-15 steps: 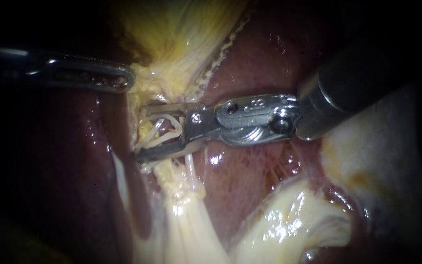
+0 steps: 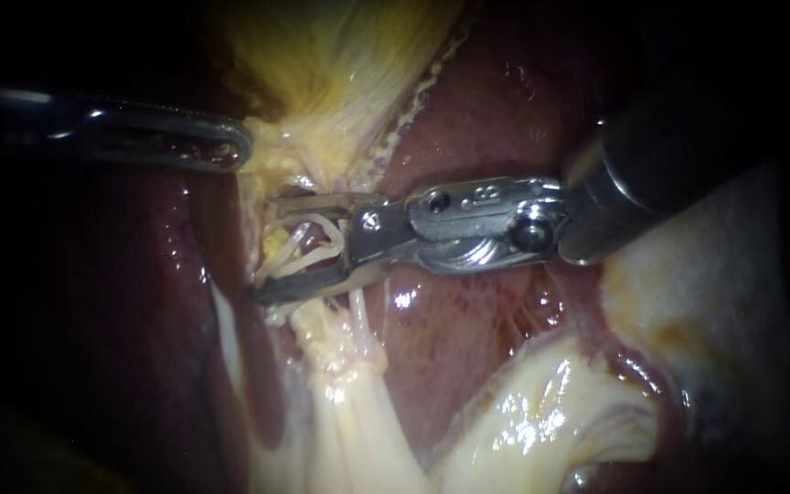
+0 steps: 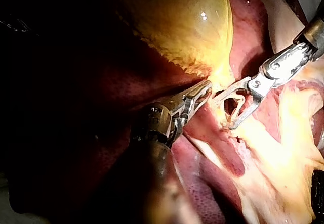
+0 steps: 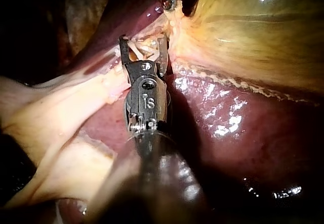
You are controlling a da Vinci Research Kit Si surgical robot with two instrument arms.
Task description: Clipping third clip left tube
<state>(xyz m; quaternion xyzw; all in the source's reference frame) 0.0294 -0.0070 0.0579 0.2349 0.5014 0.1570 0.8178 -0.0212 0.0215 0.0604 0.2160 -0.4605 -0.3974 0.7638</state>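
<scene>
Your slender steel right instrument [image 2: 265,245] is holding its jaws wide apart, carrying an open white clip, straddling the pale thin tube [image 2: 308,263] lying crosswise between them.

The gallbladder [image 2: 340,64] lies above the liver [image 2: 477,128]; just below its neck a tube [image 2: 304,263] crosses between the spread jaws of the right instrument [image 2: 267,245], which comes in over the liver; the left instrument [image 2: 230,146] lies just left of the neck, perhaps touching it.

Left instrument [image 2: 235,146] on the gallbladder [image 2: 340,73] above and right instrument [image 2: 269,245] around them hem the tubes [image 2: 314,259]; liver [image 2: 468,311] alongside lies bare
</scene>
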